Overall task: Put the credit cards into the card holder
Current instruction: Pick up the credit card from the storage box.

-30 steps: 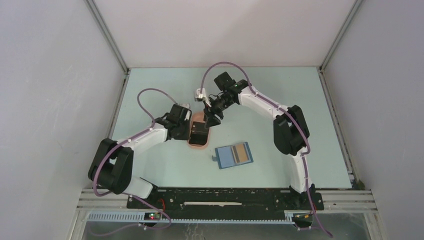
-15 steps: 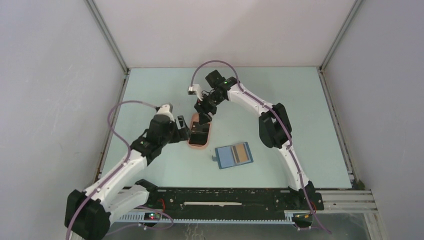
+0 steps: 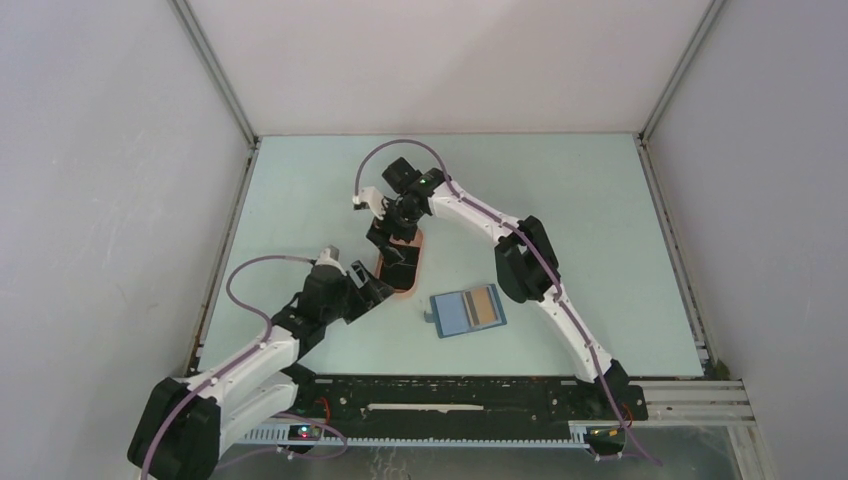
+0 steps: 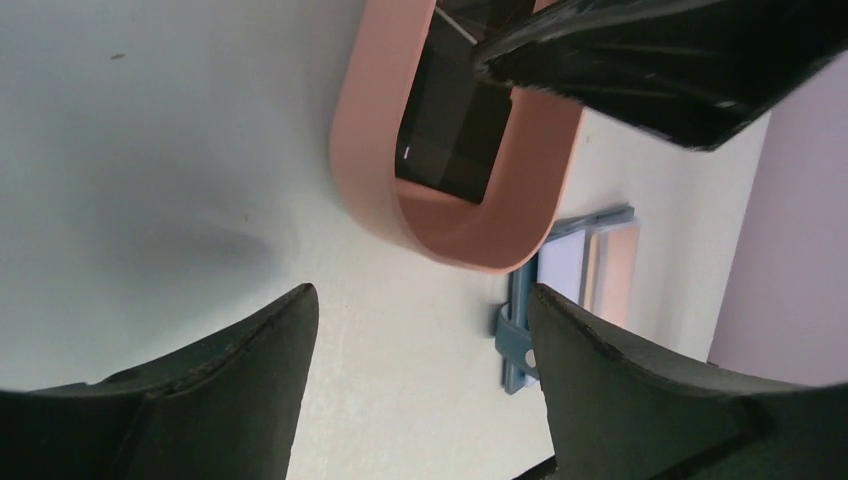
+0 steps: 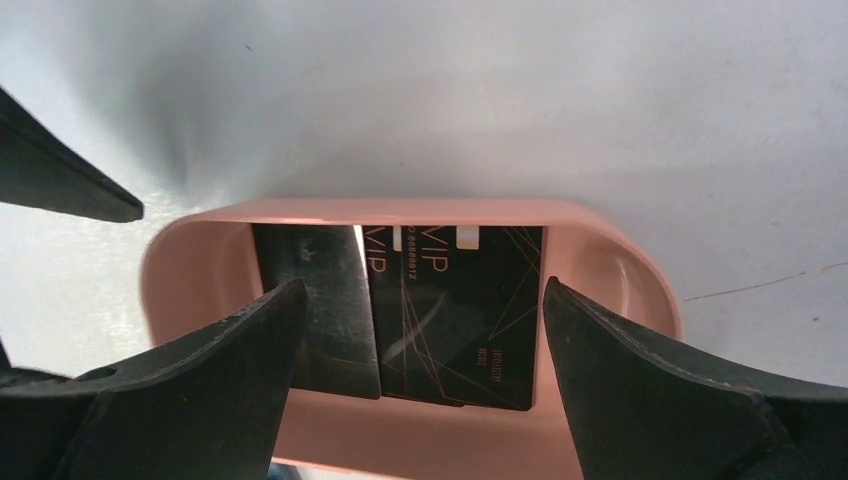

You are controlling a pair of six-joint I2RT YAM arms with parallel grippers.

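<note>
right end effector (image 5: pixel 417 300) and left end effector (image 4: pixel 420 295) are gaping wide, empty, at the pink tray (image 3: pixel 403 289) mid-frame holding black credit cards (image 5: pixel 455 310); card holder (image 3: pixel 467 312) is lying open lower right of it.

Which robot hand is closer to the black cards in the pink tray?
Right. The right gripper hangs straight over the black cards in the pink tray, its open jaws spread above them. The left gripper is off to the tray's near-left, outside its rim, also open.
</note>
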